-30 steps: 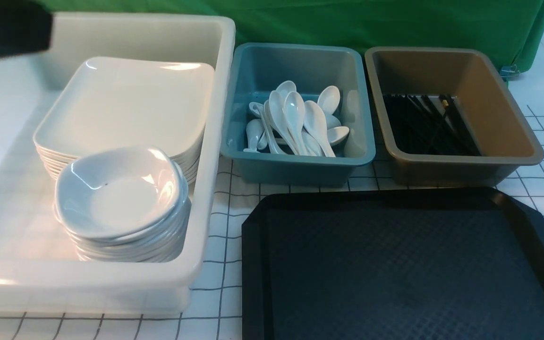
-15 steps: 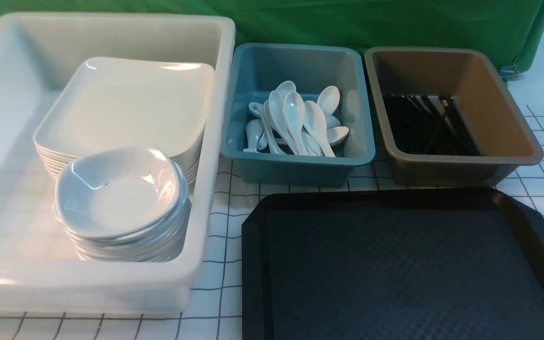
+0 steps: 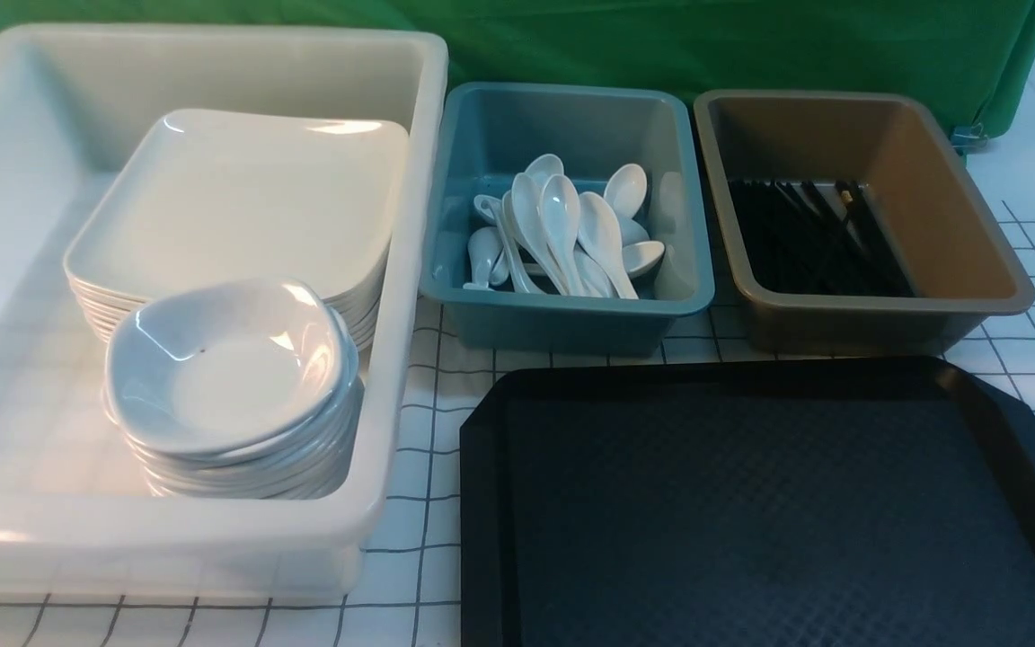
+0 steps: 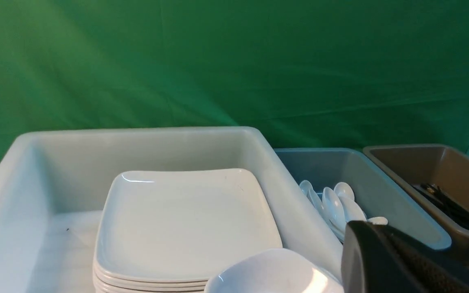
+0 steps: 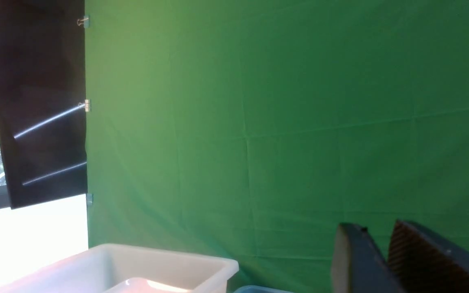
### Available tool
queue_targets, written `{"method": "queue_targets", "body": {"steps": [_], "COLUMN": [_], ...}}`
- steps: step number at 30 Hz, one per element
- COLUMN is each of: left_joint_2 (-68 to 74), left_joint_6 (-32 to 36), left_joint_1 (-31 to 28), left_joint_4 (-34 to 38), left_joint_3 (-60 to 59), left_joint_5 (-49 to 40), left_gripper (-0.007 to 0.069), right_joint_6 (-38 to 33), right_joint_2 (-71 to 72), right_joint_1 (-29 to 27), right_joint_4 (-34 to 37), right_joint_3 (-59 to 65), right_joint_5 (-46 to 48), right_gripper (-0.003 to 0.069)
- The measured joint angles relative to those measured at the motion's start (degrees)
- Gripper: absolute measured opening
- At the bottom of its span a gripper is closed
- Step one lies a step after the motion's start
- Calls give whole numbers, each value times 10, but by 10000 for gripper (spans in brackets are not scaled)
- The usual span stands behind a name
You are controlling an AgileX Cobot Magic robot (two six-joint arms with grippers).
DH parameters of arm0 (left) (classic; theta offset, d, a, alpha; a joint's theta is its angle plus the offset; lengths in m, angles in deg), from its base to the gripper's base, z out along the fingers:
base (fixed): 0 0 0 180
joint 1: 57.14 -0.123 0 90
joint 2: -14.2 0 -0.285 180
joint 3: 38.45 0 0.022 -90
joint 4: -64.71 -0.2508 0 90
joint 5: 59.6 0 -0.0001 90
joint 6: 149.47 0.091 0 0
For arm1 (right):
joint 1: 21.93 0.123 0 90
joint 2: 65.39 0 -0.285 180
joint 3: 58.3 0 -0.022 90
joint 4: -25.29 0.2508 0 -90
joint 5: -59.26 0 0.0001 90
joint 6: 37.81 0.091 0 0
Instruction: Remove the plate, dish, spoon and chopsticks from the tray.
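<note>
Left arm has been pulled out of the front view since a second ago. Tray (image 3: 769,503) is seen bare; plate (image 3: 239,193) stacked in white tub (image 3: 410,270), spoons (image 3: 562,234) in teal tub (image 3: 571,310), chopsticks (image 3: 809,238) in brown tub (image 3: 877,310). Left gripper (image 4: 385,260) closed, empty; right gripper (image 5: 381,248) parted slightly, empty. Task judged done.

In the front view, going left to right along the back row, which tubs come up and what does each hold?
White tub with stacked plates and small dishes → teal tub with white spoons → brown tub with black chopsticks.
</note>
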Motion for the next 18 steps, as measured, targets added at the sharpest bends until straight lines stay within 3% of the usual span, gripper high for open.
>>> {"method": "queue_targets", "body": {"steps": [18], "left_joint_2": [0], "left_joint_6": [0], "left_joint_1": [0], "left_joint_4": [6], "left_joint_3": [0], "left_joint_5": [6], "left_gripper": [5], "right_joint_6": [11], "right_joint_2": [0], "right_joint_1": [0], "right_joint_4": [0], "right_joint_3": [0], "right_joint_5": [1], "right_gripper": [221]}}
